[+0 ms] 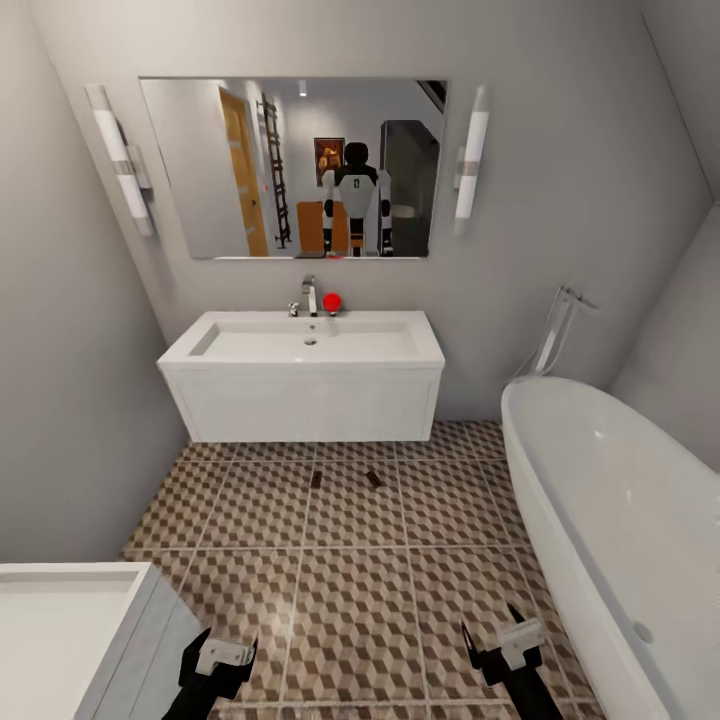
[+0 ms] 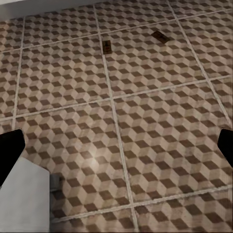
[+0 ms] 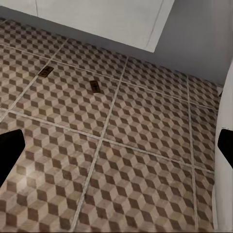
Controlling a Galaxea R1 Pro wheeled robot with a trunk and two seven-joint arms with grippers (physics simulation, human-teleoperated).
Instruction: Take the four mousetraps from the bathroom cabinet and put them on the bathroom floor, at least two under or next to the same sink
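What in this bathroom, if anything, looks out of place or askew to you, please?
Two mousetraps lie loose on the bathroom floor just in front of the vanity under the bathroom sink. The one nearer the bathtub sits skewed to the grout lines. A small red object sits beside the tap.

2 mousetraps (image 1: 316, 479) (image 1: 374, 478), 1 sink (image 1: 305, 340), 1 bathtub (image 1: 620, 520).

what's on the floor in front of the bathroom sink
Two mousetraps lie on the tiled floor just in front of the sink cabinet. The space directly beneath the cabinet is hidden.
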